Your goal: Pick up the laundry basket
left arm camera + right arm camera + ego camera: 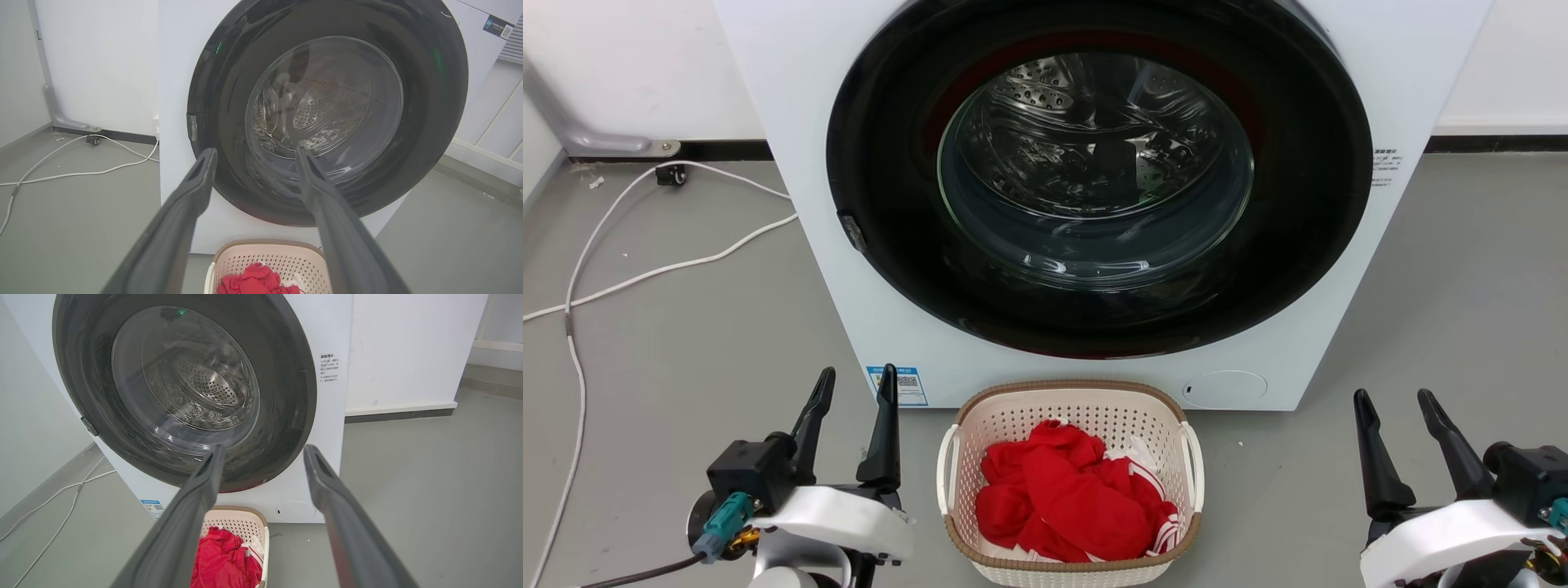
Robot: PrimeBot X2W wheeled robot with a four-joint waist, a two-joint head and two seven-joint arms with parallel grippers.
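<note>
Laundry basket (1021,425) sits on the grey floor (686,327), just in front of the washer (784,98), with red clothes (1078,498) heaped inside. Head view: the basket lies between the pincers, apart from each. Left pincer (858,374) is spread wide and empty; right pincer (1392,398) likewise (fingers toward the washer). Left wrist view adds a white cable (73,173) trailing over the floor; right wrist view shows part of the basket below the washer.

The laundry basket (1029,425) sits before the washer (1405,65), between the left gripper (858,374) and right gripper (1393,397).
</note>
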